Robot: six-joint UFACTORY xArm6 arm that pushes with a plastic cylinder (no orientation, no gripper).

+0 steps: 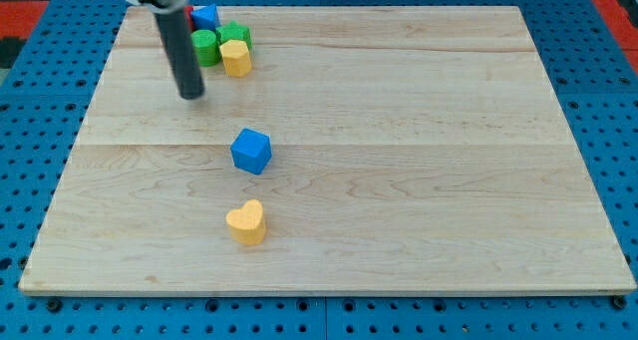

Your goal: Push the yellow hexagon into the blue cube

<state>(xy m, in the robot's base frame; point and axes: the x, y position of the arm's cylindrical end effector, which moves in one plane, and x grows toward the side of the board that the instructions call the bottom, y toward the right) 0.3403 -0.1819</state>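
Yellow hexagon [236,57] upper left on worktop [419,131], touching green blocks [211,45]; blue cube [251,151] well below. My tip [190,95], a plain rod gripping nothing, just left. Risk: off-centre push veering hexagon past cube.

My tip [190,94] sits upper left, the dark rod standing nearly upright.
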